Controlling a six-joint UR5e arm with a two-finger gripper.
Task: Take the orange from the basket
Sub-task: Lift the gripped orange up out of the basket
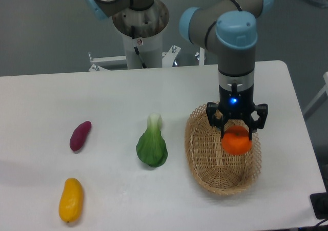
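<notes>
The orange (236, 142) is a small round bright-orange fruit. It sits between the fingers of my gripper (236, 134), over the right half of the basket (205, 154). The gripper points down at a slant and its fingers are closed against the orange's sides. The basket is an oval of tan woven wicker with a lacy rim, on the right side of the white table. I cannot tell whether the orange rests on the basket floor or hangs above it. The top of the orange shows between the fingers.
A green bok choy (151, 146) lies left of the basket. A purple sweet potato (80, 135) and a yellow-orange mango-like fruit (70, 200) lie at the left. The robot base (139, 28) stands behind the table. The table's right edge (302, 139) is close to the basket.
</notes>
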